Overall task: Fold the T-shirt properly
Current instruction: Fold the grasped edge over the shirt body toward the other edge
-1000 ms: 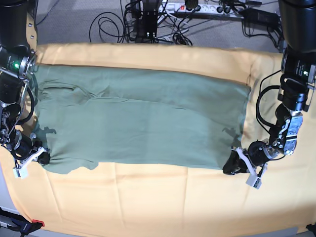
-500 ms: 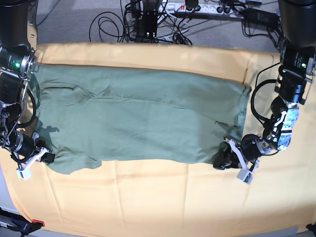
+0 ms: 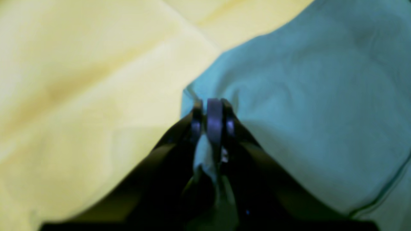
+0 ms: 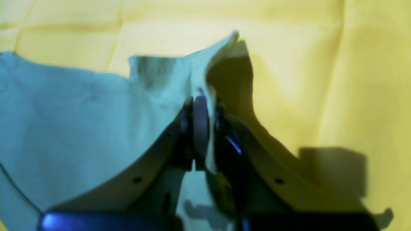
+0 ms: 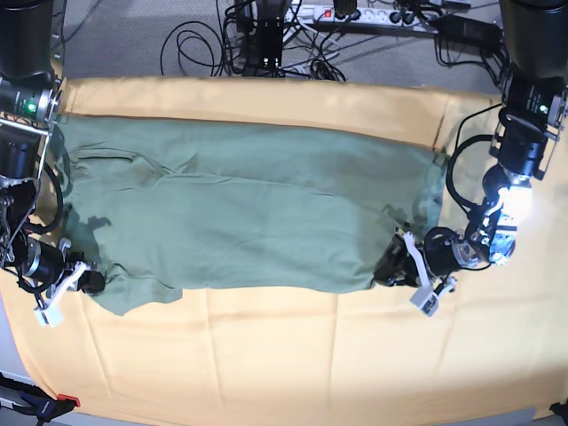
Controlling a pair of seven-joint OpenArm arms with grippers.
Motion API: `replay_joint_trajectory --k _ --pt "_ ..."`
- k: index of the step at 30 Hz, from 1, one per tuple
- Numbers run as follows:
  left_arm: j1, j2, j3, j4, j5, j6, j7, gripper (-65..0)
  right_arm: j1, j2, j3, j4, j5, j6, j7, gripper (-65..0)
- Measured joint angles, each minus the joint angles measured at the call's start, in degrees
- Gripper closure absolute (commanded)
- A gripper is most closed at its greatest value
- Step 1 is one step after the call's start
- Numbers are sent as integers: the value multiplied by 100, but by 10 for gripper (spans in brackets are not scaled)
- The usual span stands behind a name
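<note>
The sage-green T-shirt (image 5: pixel 248 213) lies spread flat on the yellow-orange cloth (image 5: pixel 293 355). My left gripper (image 5: pixel 390 266), on the base view's right, is shut on the shirt's near right corner and holds it slightly raised. In the left wrist view the gripper (image 3: pixel 213 110) pinches green fabric (image 3: pixel 305 80). My right gripper (image 5: pixel 89 282), on the base view's left, is shut on the shirt's near left corner. In the right wrist view the gripper (image 4: pixel 200 107) pinches a raised fold of the shirt (image 4: pixel 64 122).
The yellow-orange cloth covers the whole work surface and shows in both wrist views (image 3: pixel 80 64) (image 4: pixel 321 64). Black cables (image 5: pixel 266 40) and a power strip (image 5: pixel 382 13) lie on the grey floor beyond the far edge. Both arms stand at the cloth's side edges.
My left gripper has moved left and away from the near edge, dragging the shirt's near right corner inward. My right gripper has shifted slightly right with its corner.
</note>
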Motion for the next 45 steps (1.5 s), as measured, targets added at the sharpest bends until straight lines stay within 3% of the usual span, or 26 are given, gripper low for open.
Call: replay_joint_trajectory --k 10,16,19,24,29,37,39,45 --pt "299 -13 0 81 -92 9 -116 0 -485 146 0 197 129 0 -15 0" --pt "339 -251 0 466 -4 0 -7 0 -501 334 0 205 393 0 -192 0" --pt "337 -385 0 728 -323 4 476 0 -496 490 0 208 855 0 -492 0" --pt "420 -407 0 977 -765 0 1338 0 -498 555 0 208 879 0 -680 0" --pt "479 -520 0 1008 -815 0 1349 0 -503 603 -2 208 883 2 -763 0" --pt "479 -1021 0 1088 -1165 -4 1390 0 -529 673 -4 212 879 0 -763 0" --pt "474 -1051 0 1088 -1517 -2 1698 0 -531 688 -4 212 874 0 -776 0" --pt "461 -1036 0 1110 -3217 13 3641 0 -535 682 -4 212 879 0 -1233 0"
